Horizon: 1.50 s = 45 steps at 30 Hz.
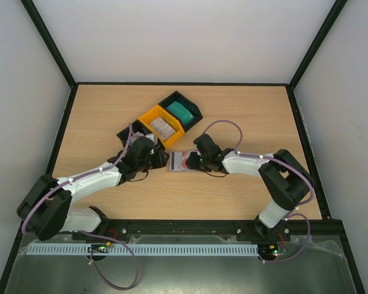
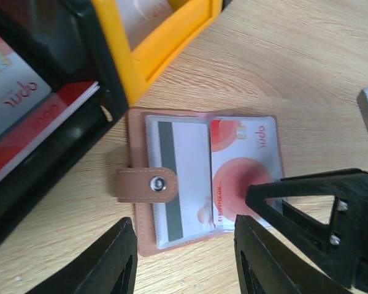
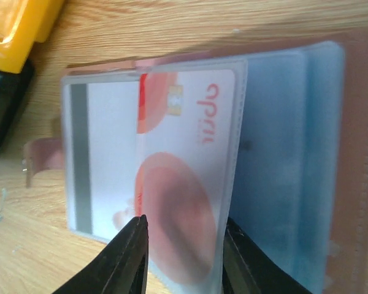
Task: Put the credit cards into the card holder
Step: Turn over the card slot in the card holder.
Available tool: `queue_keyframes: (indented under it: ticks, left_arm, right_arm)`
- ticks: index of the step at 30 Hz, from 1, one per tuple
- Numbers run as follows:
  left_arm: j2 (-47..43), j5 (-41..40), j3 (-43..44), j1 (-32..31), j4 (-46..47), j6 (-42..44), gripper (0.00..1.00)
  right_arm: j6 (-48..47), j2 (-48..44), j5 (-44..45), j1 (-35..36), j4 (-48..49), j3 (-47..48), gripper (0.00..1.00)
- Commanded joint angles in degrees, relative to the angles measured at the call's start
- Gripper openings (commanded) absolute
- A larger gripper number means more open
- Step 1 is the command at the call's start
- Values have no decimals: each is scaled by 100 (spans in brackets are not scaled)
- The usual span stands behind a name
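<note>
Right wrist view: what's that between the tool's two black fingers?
A red-and-white credit card, tucked in the open card holder, lies between the fingers of the right tool. The right wrist view shows it.

The light wooden surface (image 1: 251, 116) carries the open card holder (image 1: 178, 160), which lies flat between the left end effector (image 1: 161, 160) and the right end effector (image 1: 189, 162). Just beyond both, three trays stand side by side in a diagonal row: near black tray (image 1: 124, 133), yellow tray (image 1: 148, 117), far black tray (image 1: 175, 96).
</note>
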Motion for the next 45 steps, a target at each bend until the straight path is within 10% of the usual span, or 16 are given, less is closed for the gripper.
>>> queue_keyframes:
  ticks: [1,22,45]
  left_arm:
    - [-174,-73,-88,166,-274,46,45]
    - [-27,757,-99,485,-4,91,48]
    - [-1382,-698,78,878,-1189,384,64]
  right_arm:
    - [89,-51,-89,137,-52,241,32]
    - [-86,40,-306,328,123,587,37]
    - [69,398,-806,419,904,695,52]
